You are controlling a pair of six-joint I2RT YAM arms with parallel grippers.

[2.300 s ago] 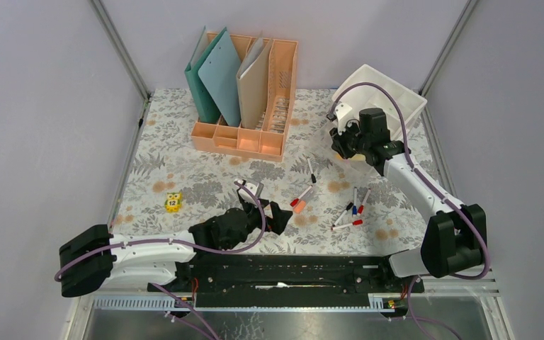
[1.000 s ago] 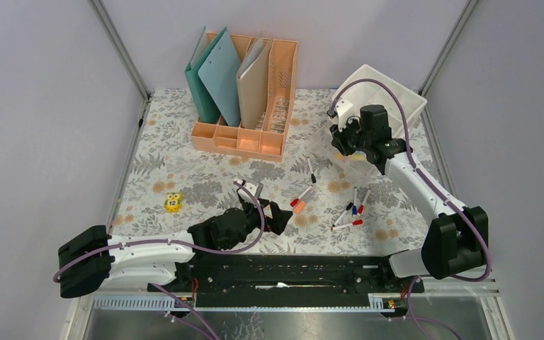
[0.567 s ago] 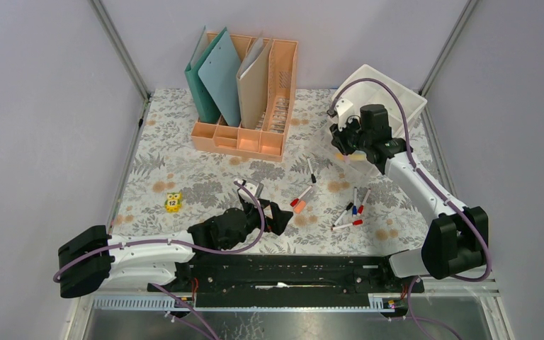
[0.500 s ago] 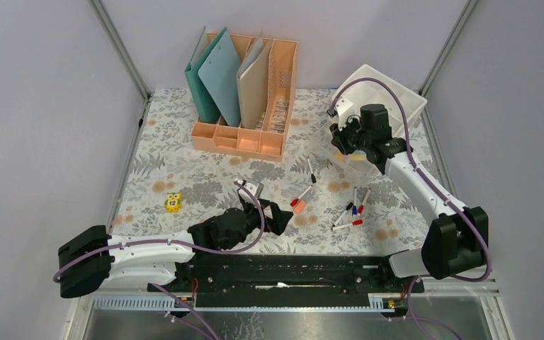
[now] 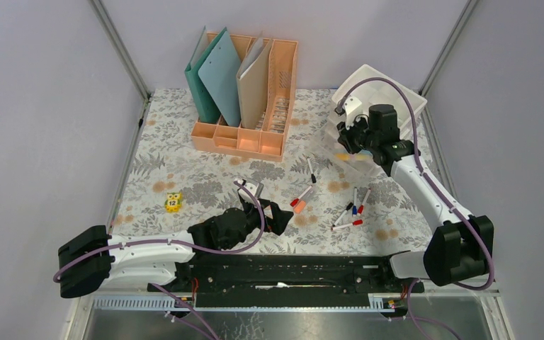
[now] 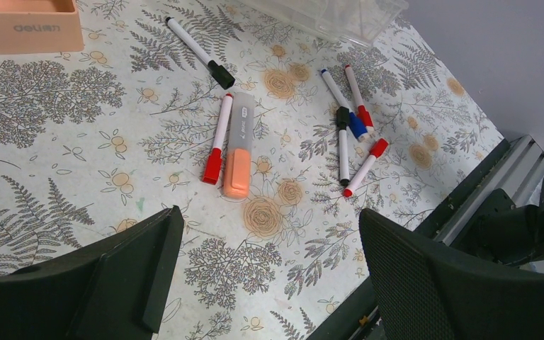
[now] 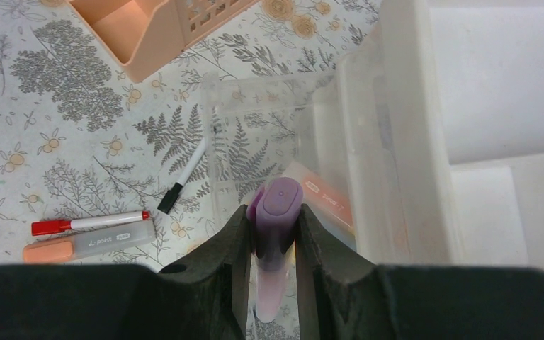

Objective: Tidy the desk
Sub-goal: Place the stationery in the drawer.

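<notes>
The desk [image 5: 184, 163] wears a white-grey cloth printed with ferns and flowers. My right gripper [image 5: 346, 139] [image 7: 273, 221] is shut on a purple highlighter [image 7: 279, 202], held over a clear plastic box [image 5: 358, 164] [image 7: 255, 106] in which an orange highlighter [image 7: 328, 204] lies. My left gripper [image 5: 275, 217] [image 6: 269, 244] hovers open and holds nothing, low over the desk's near middle. Just beyond it lie an orange highlighter [image 6: 238, 152] [image 5: 300, 204], a red-capped marker [image 6: 217, 138] and a black-capped marker [image 6: 193, 42]. To the right is a cluster of thin markers [image 6: 350, 127] [image 5: 353, 211].
A peach file rack [image 5: 244, 92] with folders stands at the back centre. A white drawer unit [image 5: 389, 88] sits at the back right, against the clear box. A small yellow owl-shaped item [image 5: 173, 202] lies at the left. Grey walls close in the desk.
The right gripper has shifted a little to the right, toward the white drawer unit, still holding the purple highlighter. The left arm has not moved.
</notes>
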